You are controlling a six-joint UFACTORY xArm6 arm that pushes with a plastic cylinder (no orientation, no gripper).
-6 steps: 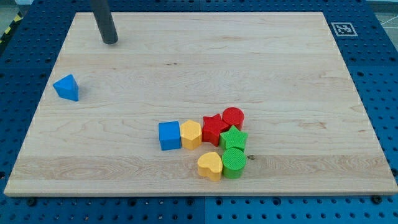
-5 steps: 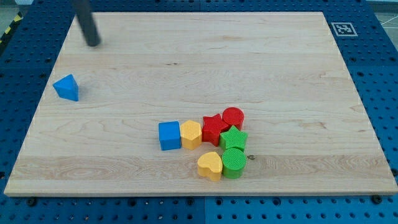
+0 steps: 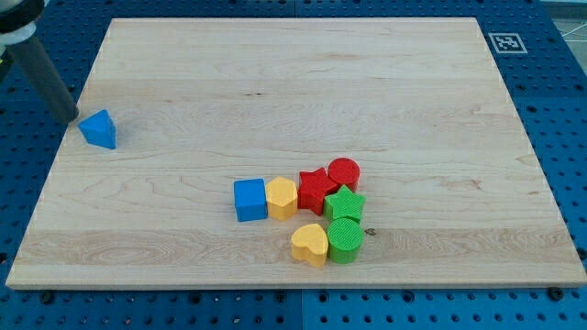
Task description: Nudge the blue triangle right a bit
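The blue triangle (image 3: 98,129) sat near the view's left edge of the wooden surface (image 3: 303,82), just to the view's right of my tip (image 3: 70,115) and a shade toward the view's bottom from it. My tip was down at the board's left edge, close beside the triangle, with a sliver of bare wood showing between them, so no contact yet as far as could be made out. That spot made sense: to send the block toward the view's right, the rod had to stand on its left side, and there it was. There were no fingers on this rig, only the straight dark rod, so nothing to open or close.

Well off to the view's right and toward the bottom from my tip lay the cluster: a blue cube (image 3: 249,200) touching a yellow hexagon (image 3: 282,197), then a red star (image 3: 316,191) and a red cylinder (image 3: 344,173), with a green star (image 3: 346,205), a green cylinder (image 3: 345,240) and a yellow heart (image 3: 310,244) packed below them. They were well apart from the triangle, so a short nudge looked unlikely to trouble them. I judged the push not yet begun; it called for a slightly lower line, since my tip sat a touch above the block's middle and could have spun it.
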